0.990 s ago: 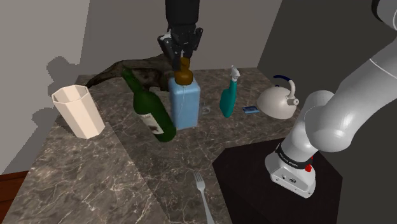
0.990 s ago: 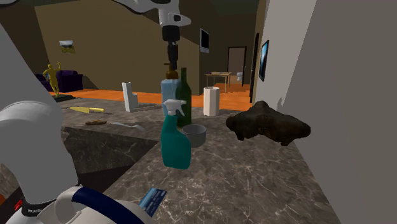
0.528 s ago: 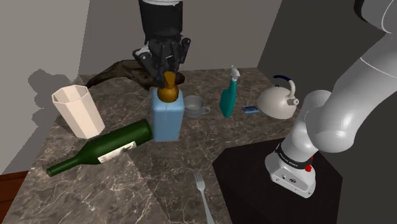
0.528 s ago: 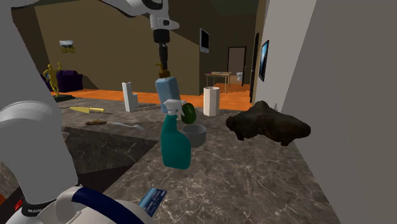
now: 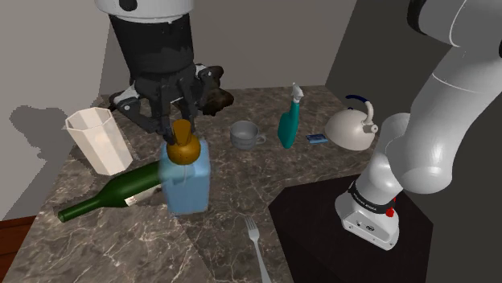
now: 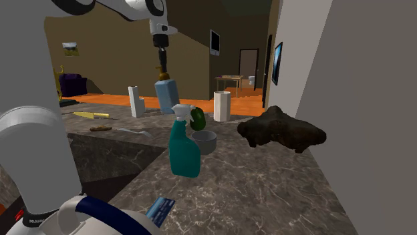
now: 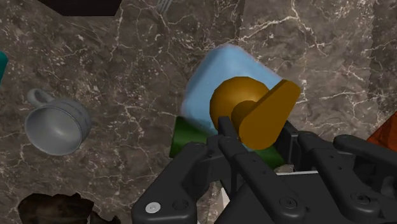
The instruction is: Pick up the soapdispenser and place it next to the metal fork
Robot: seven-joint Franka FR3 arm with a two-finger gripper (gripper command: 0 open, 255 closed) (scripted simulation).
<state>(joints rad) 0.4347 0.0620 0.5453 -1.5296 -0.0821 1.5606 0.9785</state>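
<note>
The soap dispenser (image 5: 187,175) is a light blue bottle with a brown pump top. It hangs above the marble counter, held by its pump in my gripper (image 5: 175,120), which is shut on it. In the second exterior view the soap dispenser (image 6: 166,95) is high above the counter under my gripper (image 6: 160,67). The wrist view has the blue soap dispenser (image 7: 224,95) and its brown pump clasped at my gripper (image 7: 257,130). The metal fork (image 5: 257,245) lies on the counter near the front edge, to the shoulder view's right of the dispenser.
A green wine bottle (image 5: 117,191) lies on its side under the dispenser. Around it stand a white faceted cup (image 5: 98,141), a grey mug (image 5: 244,134), a teal spray bottle (image 5: 290,119), a white kettle (image 5: 353,127) and a dark lumpy object (image 6: 281,130) by the wall.
The green bottle toppled onto its side. My gripper carried the soap dispenser up and toward the front of the counter, nearer the fork.
</note>
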